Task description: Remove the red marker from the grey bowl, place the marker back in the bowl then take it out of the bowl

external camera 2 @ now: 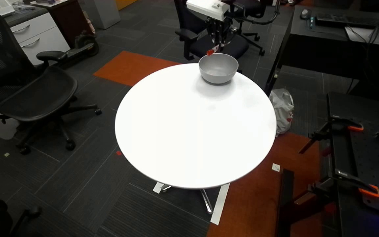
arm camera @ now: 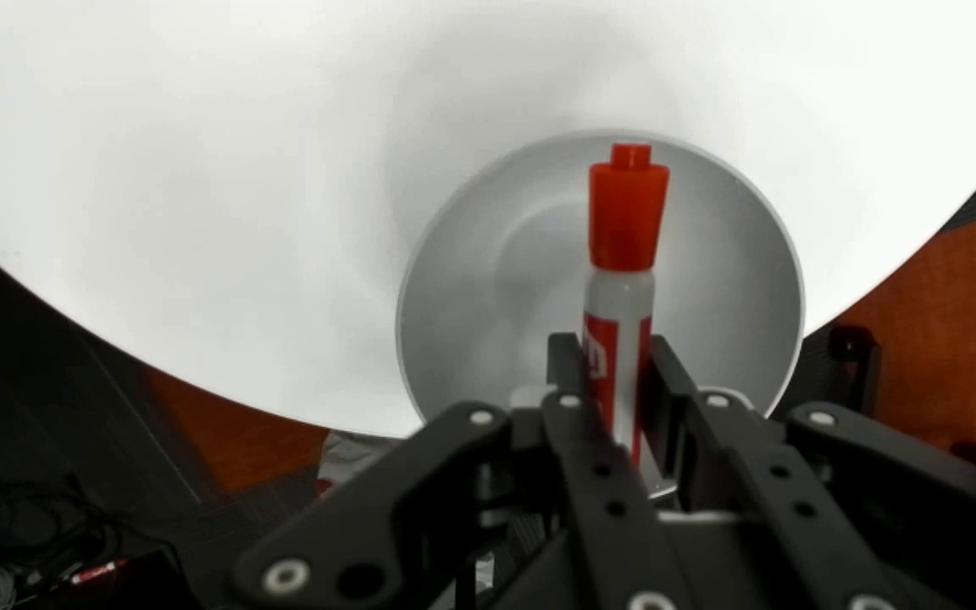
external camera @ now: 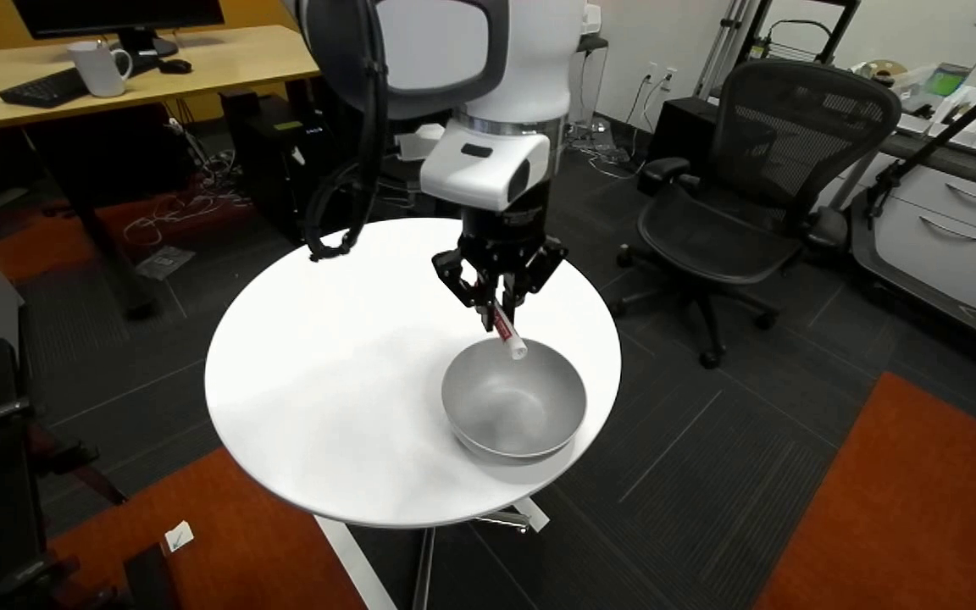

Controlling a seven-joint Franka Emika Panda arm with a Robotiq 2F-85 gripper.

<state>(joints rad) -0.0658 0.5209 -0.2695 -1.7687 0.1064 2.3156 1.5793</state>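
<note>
The red marker (external camera: 507, 332) has a red cap, a white and red body and a whitish end. My gripper (external camera: 498, 315) is shut on its middle and holds it tilted, above the grey bowl's edge. In an exterior view the marker's red cap (external camera 2: 210, 52) sticks out over the bowl. In the wrist view the marker (arm camera: 623, 224) points up between the fingertips (arm camera: 611, 360), with its lower part hidden by the fingers. The grey bowl (external camera: 513, 407) stands upright near the white table's edge. Its visible inside in the wrist view (arm camera: 471, 313) holds nothing.
The round white tabletop (external camera: 327, 364) carries the bowl near its edge; it also shows in an exterior view (external camera 2: 192, 131). A black office chair (external camera: 759, 169) stands beside the table. A desk with a white mug (external camera: 100, 68) stands behind. A black bench with orange-tipped clamps (external camera 2: 350, 181) is nearby.
</note>
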